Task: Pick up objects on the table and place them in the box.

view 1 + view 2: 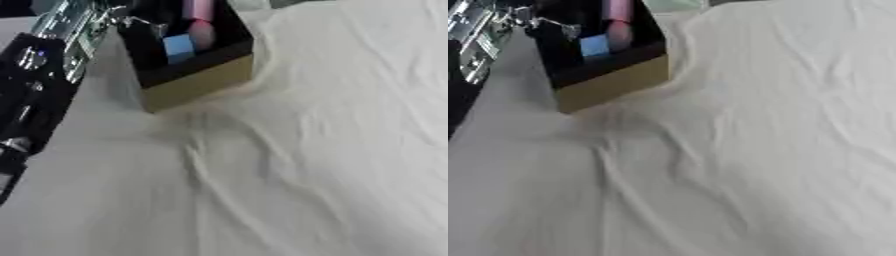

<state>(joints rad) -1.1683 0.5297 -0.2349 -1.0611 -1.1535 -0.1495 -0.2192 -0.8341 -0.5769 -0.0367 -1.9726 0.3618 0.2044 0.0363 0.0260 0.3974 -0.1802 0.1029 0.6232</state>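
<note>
One box (pixel 199 80) far left, wrinkled white cloth (pixel 332 150) everywhere

The white cloth (pixel 306 175) spreads wrinkled across the near and right parts of the table, open for passing. At the far left stands the box (pixel 197 82), its dark inside holding a blue block (pixel 178 48) and a pink thing (pixel 201 25). The left arm (pixel 39 85) fills the left edge beside it.
</note>
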